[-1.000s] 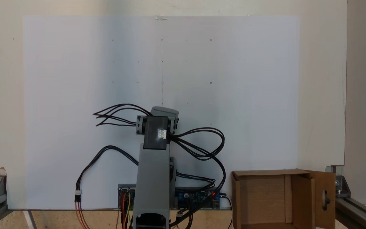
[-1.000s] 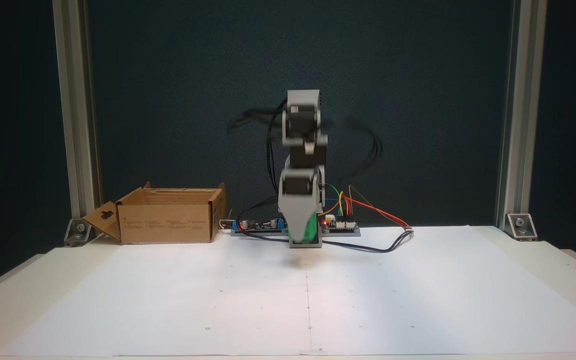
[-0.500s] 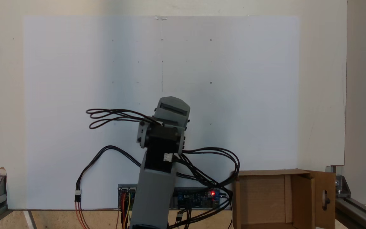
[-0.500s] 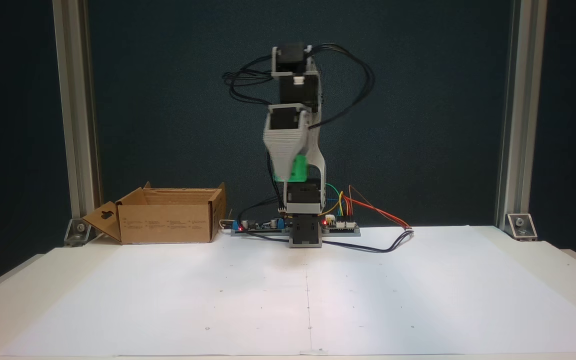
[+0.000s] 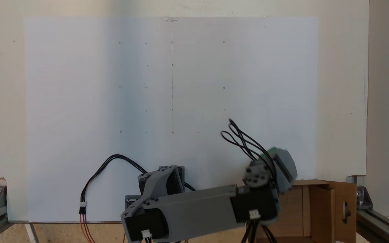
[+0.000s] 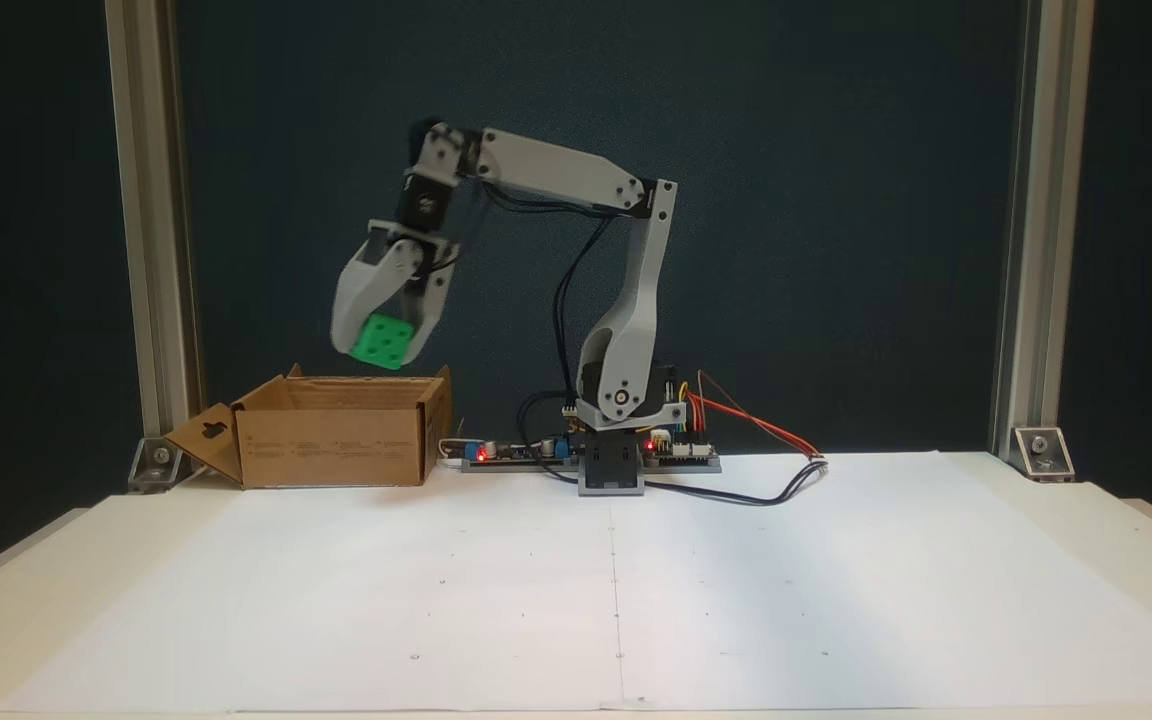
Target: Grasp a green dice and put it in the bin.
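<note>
Both fixed views show the tool point(image 6: 381, 345) clamping the green dice point(image 6: 382, 341) still short of the bin point(image 6: 336, 440), so a release would not yet drop it inside.

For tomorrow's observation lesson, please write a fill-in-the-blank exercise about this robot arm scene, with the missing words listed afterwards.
1. The tool grips a small bright ____ dice.
2. The dice hangs ____ the brown corrugated cardboard box, not inside it.
3. The box's side flap has a slot-shaped ____.
4. A large white ____ sheet covers the table.

Missing words: green; near; hole; paper
</note>
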Robot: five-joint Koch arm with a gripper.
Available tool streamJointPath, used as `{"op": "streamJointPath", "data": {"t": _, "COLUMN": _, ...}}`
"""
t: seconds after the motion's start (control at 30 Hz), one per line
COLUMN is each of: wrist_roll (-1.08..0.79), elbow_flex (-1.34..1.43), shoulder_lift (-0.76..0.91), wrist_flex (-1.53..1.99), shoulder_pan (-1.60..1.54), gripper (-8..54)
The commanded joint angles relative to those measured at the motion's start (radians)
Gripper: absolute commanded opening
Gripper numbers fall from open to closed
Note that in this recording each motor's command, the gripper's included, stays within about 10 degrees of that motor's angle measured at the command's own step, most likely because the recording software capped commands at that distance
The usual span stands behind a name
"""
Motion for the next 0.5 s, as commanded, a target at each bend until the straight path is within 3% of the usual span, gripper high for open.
{"op": "streamJointPath", "data": {"t": 0.0, "wrist_roll": -0.081, "elbow_flex": -0.120, "shoulder_lift": -0.032, "wrist_flex": -0.077, "shoulder_pan": 0.164, "gripper": 12.1}}
{"op": "streamJointPath", "data": {"t": 0.13, "wrist_roll": -0.178, "elbow_flex": -0.175, "shoulder_lift": -0.183, "wrist_flex": -0.153, "shoulder_pan": 0.425, "gripper": 12.1}}
{"op": "streamJointPath", "data": {"t": 0.47, "wrist_roll": -0.259, "elbow_flex": -0.173, "shoulder_lift": -0.368, "wrist_flex": -0.163, "shoulder_pan": 0.538, "gripper": 12.1}}
